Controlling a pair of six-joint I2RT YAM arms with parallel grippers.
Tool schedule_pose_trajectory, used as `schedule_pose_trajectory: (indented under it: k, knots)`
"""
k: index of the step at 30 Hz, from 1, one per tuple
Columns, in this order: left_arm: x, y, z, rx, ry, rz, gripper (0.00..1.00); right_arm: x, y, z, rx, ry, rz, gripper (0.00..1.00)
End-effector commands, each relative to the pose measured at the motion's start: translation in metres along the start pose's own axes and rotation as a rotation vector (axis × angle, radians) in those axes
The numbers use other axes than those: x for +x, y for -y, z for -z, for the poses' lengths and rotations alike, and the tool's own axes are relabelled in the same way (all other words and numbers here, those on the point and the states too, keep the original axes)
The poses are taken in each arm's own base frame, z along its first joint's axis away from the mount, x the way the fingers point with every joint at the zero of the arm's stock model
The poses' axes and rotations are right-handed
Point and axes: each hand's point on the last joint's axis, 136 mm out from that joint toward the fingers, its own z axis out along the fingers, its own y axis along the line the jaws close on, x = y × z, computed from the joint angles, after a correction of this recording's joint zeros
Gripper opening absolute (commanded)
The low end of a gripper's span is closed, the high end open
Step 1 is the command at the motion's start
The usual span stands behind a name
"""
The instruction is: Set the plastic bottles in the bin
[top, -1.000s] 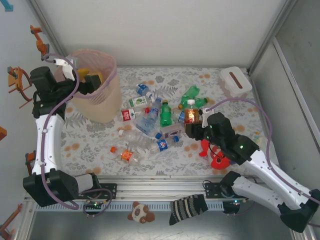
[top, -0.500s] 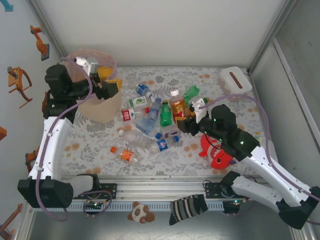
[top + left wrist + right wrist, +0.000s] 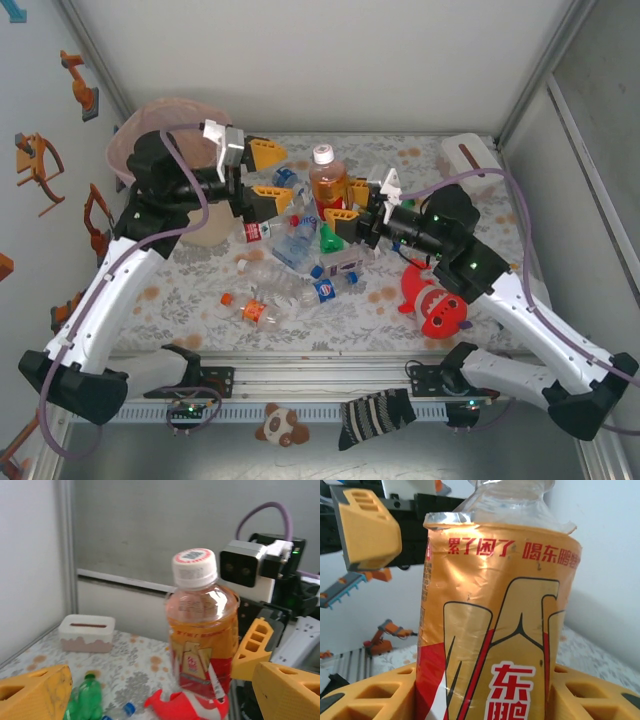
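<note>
My right gripper [image 3: 347,204] is shut on an orange-labelled plastic bottle [image 3: 326,183] with a white cap, held upright above the table. In the right wrist view the bottle [image 3: 495,620] stands between the yellow fingers [image 3: 367,697]. My left gripper [image 3: 276,174] is open, just left of that bottle and apart from it. In the left wrist view the bottle [image 3: 202,630] stands ahead of the wide yellow fingers [image 3: 35,692]. Several more bottles [image 3: 300,245] lie in a heap on the flowered table. The beige bin [image 3: 150,112] stands at the far left, partly hidden behind my left arm.
A red shark plush [image 3: 440,308] lies under my right arm. A small white box [image 3: 470,160] sits at the back right. Loose bottles [image 3: 262,312] lie toward the near edge. Walls close in the table on the left, back and right.
My right arm has lifted the orange bottle up and to the left. My left arm has swung from over the bin to the right, facing the bottle, its jaws wider.
</note>
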Motion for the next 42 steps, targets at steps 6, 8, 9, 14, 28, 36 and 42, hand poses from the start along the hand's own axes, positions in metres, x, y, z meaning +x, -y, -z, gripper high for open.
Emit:
schedule_pose_trajectory:
  k: [6, 8, 9, 14, 28, 36, 42]
  knots:
    - [-0.021, 0.032, -0.025, 0.123, 0.033, -0.048, 0.95, -0.046, -0.023, -0.002, -0.136, 0.150, 0.085, 0.52]
    - [-0.021, 0.035, -0.030, 0.138, 0.035, -0.052, 0.95, -0.048, -0.025, -0.002, -0.149, 0.154, 0.085, 0.51]
    - [-0.021, 0.036, -0.033, 0.143, 0.036, -0.051, 0.94, -0.048, -0.025, -0.003, -0.153, 0.152, 0.084, 0.51]
    - [-0.025, 0.042, -0.042, 0.178, 0.045, -0.050, 0.89, -0.046, -0.026, -0.004, -0.160, 0.151, 0.082, 0.51]
    - [-0.021, 0.049, -0.051, 0.236, 0.039, -0.041, 0.70, -0.047, -0.026, -0.001, -0.148, 0.159, 0.087, 0.50]
    - [-0.019, 0.049, -0.052, 0.242, 0.037, -0.040, 0.62, -0.044, -0.024, -0.002, -0.140, 0.152, 0.083, 0.50]
    - [-0.020, 0.050, -0.051, 0.245, 0.038, -0.047, 0.57, -0.043, -0.023, -0.002, -0.134, 0.148, 0.077, 0.50]
